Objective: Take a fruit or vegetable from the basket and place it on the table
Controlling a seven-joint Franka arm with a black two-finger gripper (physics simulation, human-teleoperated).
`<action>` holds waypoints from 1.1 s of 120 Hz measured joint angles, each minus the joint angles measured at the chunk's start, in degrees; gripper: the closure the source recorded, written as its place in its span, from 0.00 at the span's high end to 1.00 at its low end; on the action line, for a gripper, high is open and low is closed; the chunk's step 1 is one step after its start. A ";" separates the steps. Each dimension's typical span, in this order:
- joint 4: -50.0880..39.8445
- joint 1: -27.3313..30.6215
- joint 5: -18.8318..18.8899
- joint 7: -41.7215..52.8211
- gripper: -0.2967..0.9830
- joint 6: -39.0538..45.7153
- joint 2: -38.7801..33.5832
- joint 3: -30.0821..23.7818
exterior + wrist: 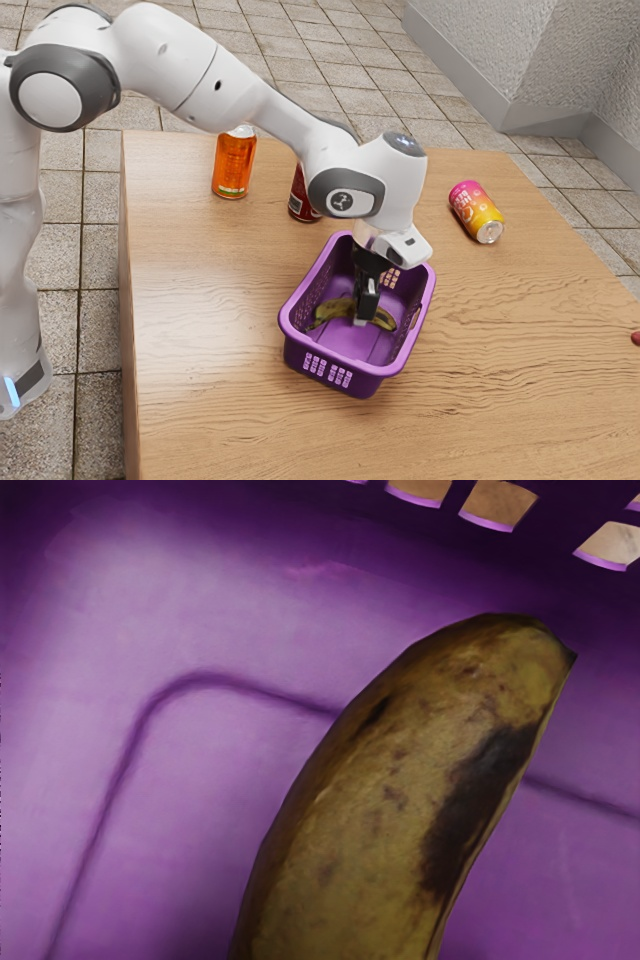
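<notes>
Wooden table (200,400), grey tiled floor (60,250), pale wall (480,50), claw (364,312) inside basket (366,382), grip unclear

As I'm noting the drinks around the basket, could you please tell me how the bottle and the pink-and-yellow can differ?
The bottle stands upright, whereas the can lies on its side. The bottle is mostly orange, while the can runs from pink to yellow. Both are on the table, outside the basket.
</notes>
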 joint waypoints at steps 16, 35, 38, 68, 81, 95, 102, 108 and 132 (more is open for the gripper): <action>-0.01 0.25 -0.66 -0.05 0.47 0.43 0.08 0.00; 0.07 0.23 -0.77 -0.27 0.40 0.72 0.16 0.01; 0.11 0.22 -0.76 -0.31 0.40 0.75 0.14 0.01; 1.37 -0.30 -0.19 -0.95 0.38 -0.40 -2.66 -0.36; 3.21 0.85 1.13 -1.19 0.38 -1.36 -3.97 -0.33; 9.48 1.98 3.52 -1.45 0.38 -2.55 -4.81 -0.73; 15.28 2.67 5.09 -1.54 0.39 -3.20 -4.11 -1.60; 22.25 3.16 6.00 -1.58 0.39 -4.08 -1.42 -2.83; 49.53 5.47 8.09 -0.59 0.39 -6.58 16.45 -9.84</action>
